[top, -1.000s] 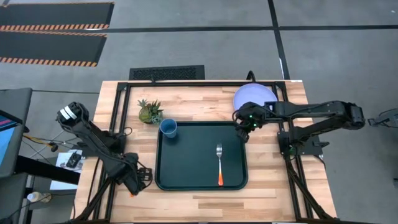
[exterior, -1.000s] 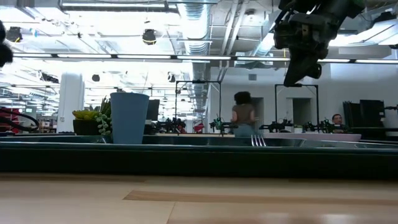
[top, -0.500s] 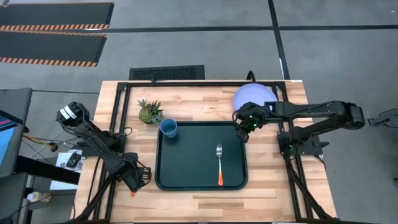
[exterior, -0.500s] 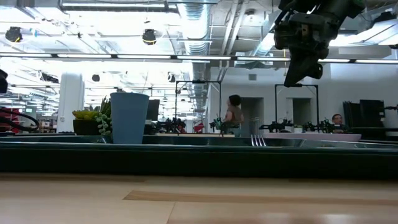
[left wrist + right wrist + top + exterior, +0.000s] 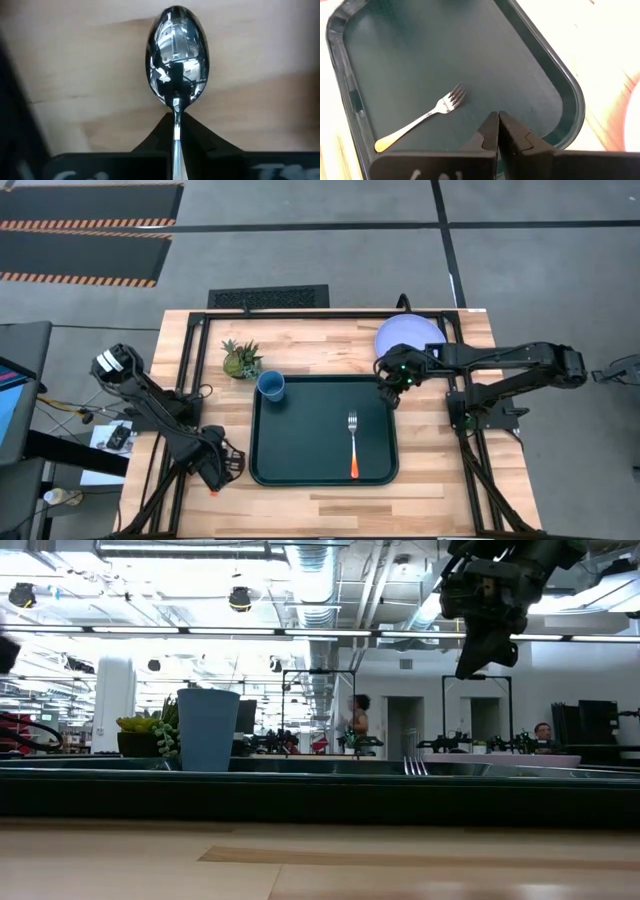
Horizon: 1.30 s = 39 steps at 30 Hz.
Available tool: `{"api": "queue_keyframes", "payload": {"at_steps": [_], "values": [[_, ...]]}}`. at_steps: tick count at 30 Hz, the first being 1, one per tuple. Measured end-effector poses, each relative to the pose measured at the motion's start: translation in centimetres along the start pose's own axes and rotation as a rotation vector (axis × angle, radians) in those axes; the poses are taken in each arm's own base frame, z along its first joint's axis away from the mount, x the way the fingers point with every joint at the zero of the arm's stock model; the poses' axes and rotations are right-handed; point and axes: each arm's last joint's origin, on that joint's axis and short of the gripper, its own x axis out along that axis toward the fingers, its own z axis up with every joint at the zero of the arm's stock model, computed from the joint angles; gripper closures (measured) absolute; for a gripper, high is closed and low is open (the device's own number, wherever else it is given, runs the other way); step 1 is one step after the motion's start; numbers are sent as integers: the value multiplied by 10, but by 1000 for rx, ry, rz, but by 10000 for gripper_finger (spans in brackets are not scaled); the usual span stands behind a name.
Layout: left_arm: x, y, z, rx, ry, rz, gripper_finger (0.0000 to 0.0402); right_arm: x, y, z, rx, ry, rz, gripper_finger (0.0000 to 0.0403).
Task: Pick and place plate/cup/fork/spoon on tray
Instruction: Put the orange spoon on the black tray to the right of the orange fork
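Note:
The spoon [image 5: 176,55] lies over the bare wood by the near left corner of the dark green tray [image 5: 270,450]. My left gripper [image 5: 218,467] is shut on it, and its orange handle end [image 5: 213,491] pokes out on the near side. The fork [image 5: 352,442] lies flat on the tray's right half. The blue cup [image 5: 270,385] stands upright at the tray's far left corner. The lavender plate [image 5: 408,335] rests flat on the table at the far right. My right gripper [image 5: 393,376] hangs shut and holding nothing above the tray's far right corner. My left gripper pinches the spoon's thin neck [image 5: 175,114], just behind the bowl, between its two fingertips [image 5: 197,132]. The fingers come from above, pointing down. The bowl [image 5: 176,55] faces up over the wood. Whether it rests on the table or is lifted, I cannot tell.
A small green potted plant [image 5: 241,360] stands on the table left of the cup. The tray's raised rim [image 5: 15,100] runs close beside the spoon. Bare wood lies along the near edge [image 5: 330,510]. People move in the room far behind the table [image 5: 358,725].
My left gripper has shut on the spoon at the tray's near left corner, also coming down a little. A person in the room behind has walked toward the left.

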Motion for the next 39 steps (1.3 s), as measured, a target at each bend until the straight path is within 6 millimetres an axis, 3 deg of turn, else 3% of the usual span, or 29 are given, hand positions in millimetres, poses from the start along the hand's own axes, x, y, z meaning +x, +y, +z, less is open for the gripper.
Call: {"api": "queue_keyframes", "payload": {"at_steps": [4, 8, 15, 21, 27, 33, 39], "values": [[-30, -16, -7, 4, 10, -181, 400, 0, 2, 3, -5, -35, 20, 376], [-75, -27, -9, 19, -17, -430, 400, -1, 7, 11, -56, -110, 79, 378], [-145, -24, 18, 9, -302, -849, 401, -11, 26, 34, -236, -325, 401, 366], [-180, -24, 51, 51, -470, -1023, 401, -30, 38, 57, -322, -624, 561, 309], [-219, -55, 76, 234, -540, -1318, 401, -45, 46, 71, -310, -833, 677, 230], [-230, -91, 110, 387, -580, -1548, 401, -57, 52, 75, -304, -948, 753, 181], [-207, -136, 141, 489, -429, -1667, 401, -75, 59, 84, -339, -1007, 803, 181]]}}
